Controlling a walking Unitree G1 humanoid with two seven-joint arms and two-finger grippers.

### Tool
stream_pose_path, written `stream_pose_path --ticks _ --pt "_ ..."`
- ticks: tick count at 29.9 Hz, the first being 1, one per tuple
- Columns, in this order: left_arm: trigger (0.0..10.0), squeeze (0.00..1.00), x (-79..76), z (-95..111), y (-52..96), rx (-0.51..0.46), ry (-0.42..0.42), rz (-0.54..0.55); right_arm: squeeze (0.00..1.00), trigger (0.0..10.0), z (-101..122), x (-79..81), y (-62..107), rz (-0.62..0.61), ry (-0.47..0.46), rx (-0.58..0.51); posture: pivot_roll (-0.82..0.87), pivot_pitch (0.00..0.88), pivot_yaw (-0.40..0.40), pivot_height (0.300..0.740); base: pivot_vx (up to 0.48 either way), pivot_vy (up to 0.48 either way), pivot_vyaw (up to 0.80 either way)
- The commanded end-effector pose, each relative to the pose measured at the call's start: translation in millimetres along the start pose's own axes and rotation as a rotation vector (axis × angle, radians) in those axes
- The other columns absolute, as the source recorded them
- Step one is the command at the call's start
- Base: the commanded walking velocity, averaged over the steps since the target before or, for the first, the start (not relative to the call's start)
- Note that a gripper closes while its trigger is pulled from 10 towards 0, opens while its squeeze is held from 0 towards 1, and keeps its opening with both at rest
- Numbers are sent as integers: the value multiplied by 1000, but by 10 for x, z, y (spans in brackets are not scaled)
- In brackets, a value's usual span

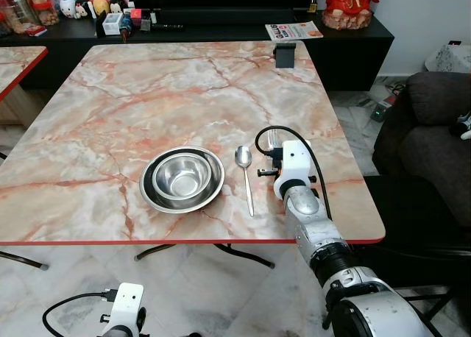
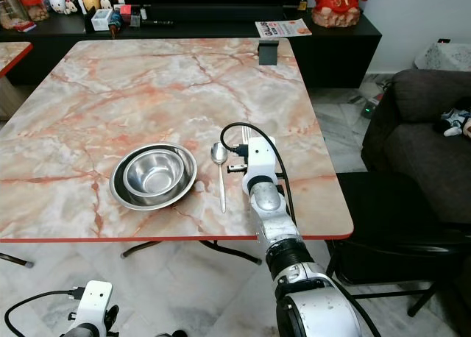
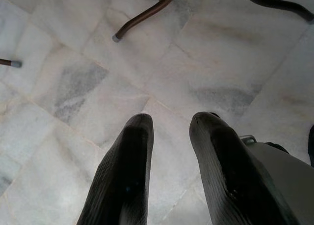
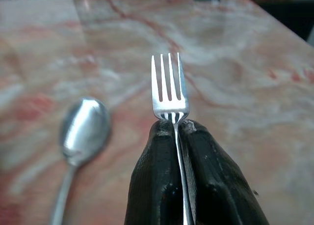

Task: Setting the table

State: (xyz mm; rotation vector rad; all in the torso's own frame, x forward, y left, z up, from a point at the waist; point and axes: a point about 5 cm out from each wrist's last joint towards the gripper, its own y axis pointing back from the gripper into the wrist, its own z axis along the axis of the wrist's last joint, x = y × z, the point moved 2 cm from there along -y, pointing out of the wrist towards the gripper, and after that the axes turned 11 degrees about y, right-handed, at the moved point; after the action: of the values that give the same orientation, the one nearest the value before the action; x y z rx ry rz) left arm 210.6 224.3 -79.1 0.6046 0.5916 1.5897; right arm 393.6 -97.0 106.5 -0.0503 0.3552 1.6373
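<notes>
Two nested steel bowls (image 1: pixel 182 176) sit on the marble table (image 1: pixel 147 94) near its front edge. A spoon (image 1: pixel 246 176) lies just right of them, its bowl end pointing away from me. My right gripper (image 4: pixel 174 124) is shut on a fork (image 4: pixel 169 87), with the tines sticking out past the fingertips. It holds the fork low over the table, right of the spoon (image 4: pixel 81 131). The fork's tines (image 1: pixel 272 138) also peek out ahead of the wrist. My left gripper (image 3: pixel 169 124) hangs open below the table over the tiled floor, with nothing between its fingers.
A small black object (image 1: pixel 285 54) stands at the table's far edge. A magazine (image 1: pixel 293 31) and trinkets lie on the black sideboard behind. A dark sofa (image 1: pixel 434 131) is to the right, and a second table (image 1: pixel 15 61) to the left. Table legs (image 3: pixel 142 16) cross the floor.
</notes>
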Motion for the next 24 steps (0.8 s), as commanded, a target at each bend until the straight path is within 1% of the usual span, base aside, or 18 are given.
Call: stream_pose_path --ticks 1,3,10,18,20,24 --pt "10000 0 33 -115 30 48 -2 9 0 10000 -8 -26 -22 -11 4 33 46 118 21 740 0 0 0" --pt "10000 0 30 -124 32 50 -1 9 0 10000 -27 -36 -28 -12 12 51 48 117 19 740 0 0 0" --pt "10000 0 19 -153 38 62 4 7 0 10000 -90 6 -36 18 -26 104 53 117 15 740 0 0 0" --pt "10000 0 4 -175 42 70 11 10 0 10000 -17 36 -59 37 -38 93 57 116 8 740 0 0 0" --pt "10000 0 2 -185 45 73 14 12 0 10000 10 46 -69 49 -22 93 58 116 4 740 0 0 0" --pt "10000 0 0 -197 49 75 17 14 0 10000 23 38 -76 49 -19 93 61 116 1 740 0 0 0"
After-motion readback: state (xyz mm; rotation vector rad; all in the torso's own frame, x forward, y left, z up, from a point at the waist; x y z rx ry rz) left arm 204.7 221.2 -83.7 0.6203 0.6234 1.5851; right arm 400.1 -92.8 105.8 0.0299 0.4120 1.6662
